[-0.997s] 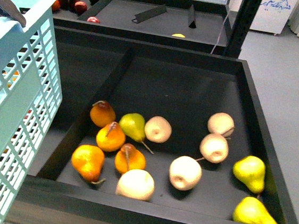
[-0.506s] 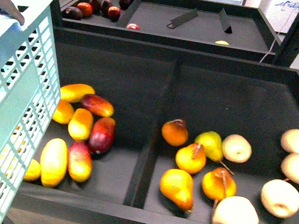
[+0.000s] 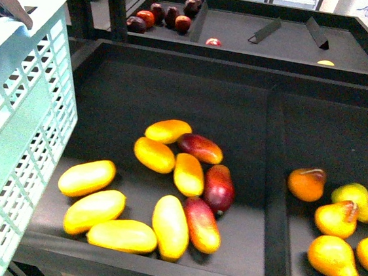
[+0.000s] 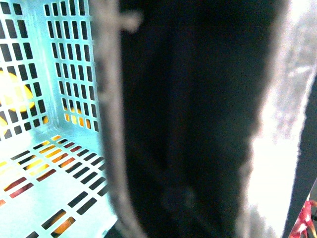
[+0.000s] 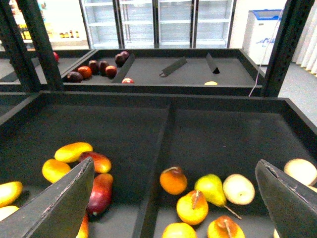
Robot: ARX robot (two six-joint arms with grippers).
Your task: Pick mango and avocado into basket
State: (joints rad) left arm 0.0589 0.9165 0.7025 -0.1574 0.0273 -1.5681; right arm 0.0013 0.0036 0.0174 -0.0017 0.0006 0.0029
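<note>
The view has swung from pears (image 3: 337,217) to the mango (image 3: 170,227), now low-left of the right end effector (image 5: 174,164), which gapes empty. The left end effector (image 4: 188,124), against the basket (image 4: 29,198), is too blurred to read; no avocado shows.

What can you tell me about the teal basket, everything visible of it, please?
The basket is light teal plastic with rows of rectangular slots in its walls and floor. It sits rim up at the far left of the front view, cropped by the frame, beside the dark bin of mangoes. A dark finger of the left end effector crosses its rim. The left wrist view shows an inside corner with nothing lying there; yellow and red fruit show through the slots. Its support is hidden.
</note>
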